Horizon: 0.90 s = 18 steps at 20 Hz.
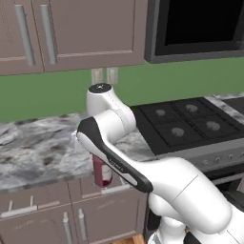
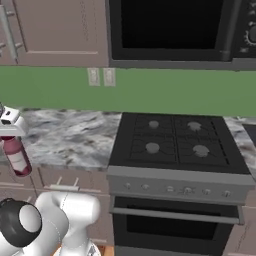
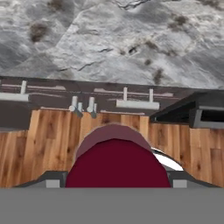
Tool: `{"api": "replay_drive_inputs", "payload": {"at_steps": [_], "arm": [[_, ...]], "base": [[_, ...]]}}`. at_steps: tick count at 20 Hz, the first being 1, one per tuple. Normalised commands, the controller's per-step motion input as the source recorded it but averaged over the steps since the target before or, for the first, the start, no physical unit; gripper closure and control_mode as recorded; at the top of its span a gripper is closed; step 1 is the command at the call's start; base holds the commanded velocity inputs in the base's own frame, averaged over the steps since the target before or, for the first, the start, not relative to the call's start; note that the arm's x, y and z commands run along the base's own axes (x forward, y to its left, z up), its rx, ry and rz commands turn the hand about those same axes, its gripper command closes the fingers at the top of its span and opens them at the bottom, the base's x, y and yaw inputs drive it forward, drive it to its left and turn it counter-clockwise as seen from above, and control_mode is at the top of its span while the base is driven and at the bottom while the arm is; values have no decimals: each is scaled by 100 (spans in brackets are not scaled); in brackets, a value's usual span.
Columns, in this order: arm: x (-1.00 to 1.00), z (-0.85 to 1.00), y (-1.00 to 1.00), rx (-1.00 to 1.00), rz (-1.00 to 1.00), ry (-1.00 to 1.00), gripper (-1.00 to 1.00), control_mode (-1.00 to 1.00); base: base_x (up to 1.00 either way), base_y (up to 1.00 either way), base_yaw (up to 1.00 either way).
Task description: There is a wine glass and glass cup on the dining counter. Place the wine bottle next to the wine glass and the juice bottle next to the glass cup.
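The juice bottle [image 1: 101, 175], dark red with a paler label band, hangs in the air in front of the wall counter's drawers, partly hidden by my forearm. In the right base view the juice bottle [image 2: 16, 156] sits under my gripper [image 2: 11, 131] at the far left. In the hand view its round maroon cap [image 3: 116, 159] sits between my two fingertips [image 3: 51, 180], and the gripper [image 3: 113, 183] is shut on it. The wine bottle, wine glass, glass cup and dining counter are out of view.
A marbled wall counter [image 1: 38, 152] over brown cabinets runs left of a black stove [image 1: 190, 121] with an oven below [image 2: 175, 220]. A microwave [image 2: 170, 27] and upper cabinets [image 1: 71, 28] hang above. Wooden floor [image 3: 43, 144] lies beneath the hand.
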Motion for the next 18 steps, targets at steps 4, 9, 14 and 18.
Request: {"api": "replay_drive_inputs", "payload": {"at_steps": [4,9,14,18], "arm": [[0,0,0,0,0,0,100,100],[0,0,0,0,0,0,100,100],[0,0,0,0,0,0,100,100],[0,0,0,0,0,0,100,100]], "base": [[-61,4,8],[-38,4,67],[-23,0,95],[-14,0,100]]}}
